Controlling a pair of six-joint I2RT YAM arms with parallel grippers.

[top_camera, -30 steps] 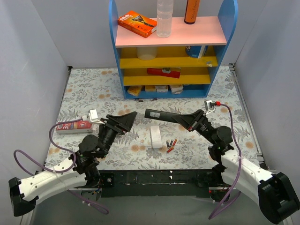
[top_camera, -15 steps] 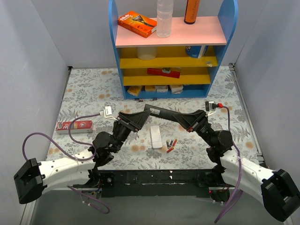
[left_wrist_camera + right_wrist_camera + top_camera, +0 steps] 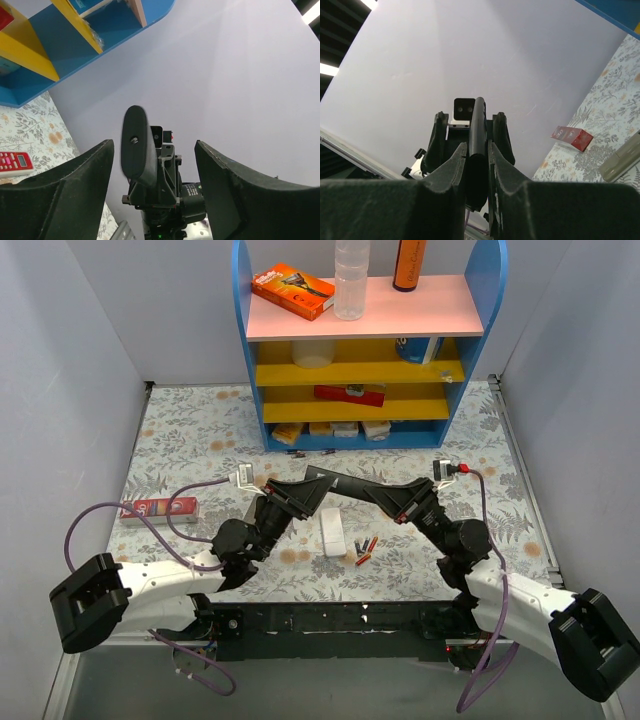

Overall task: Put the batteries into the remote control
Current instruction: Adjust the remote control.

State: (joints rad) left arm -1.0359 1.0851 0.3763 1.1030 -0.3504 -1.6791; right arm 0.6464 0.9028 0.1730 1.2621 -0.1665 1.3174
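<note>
Plastic, white oblong remote control (image 3: 333, 532): likely light, stiff, slick; grip across long edges. Right gripper (image 3: 476, 150) clamps slim black remote (image 3: 355, 487); left gripper (image 3: 152, 150) spread around its tip, not touching.

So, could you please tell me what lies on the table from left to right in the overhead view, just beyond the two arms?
red box → white remote control → batteries

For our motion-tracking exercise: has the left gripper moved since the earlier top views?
Yes. The left gripper has shifted right, away from the red box, toward the white remote.
</note>
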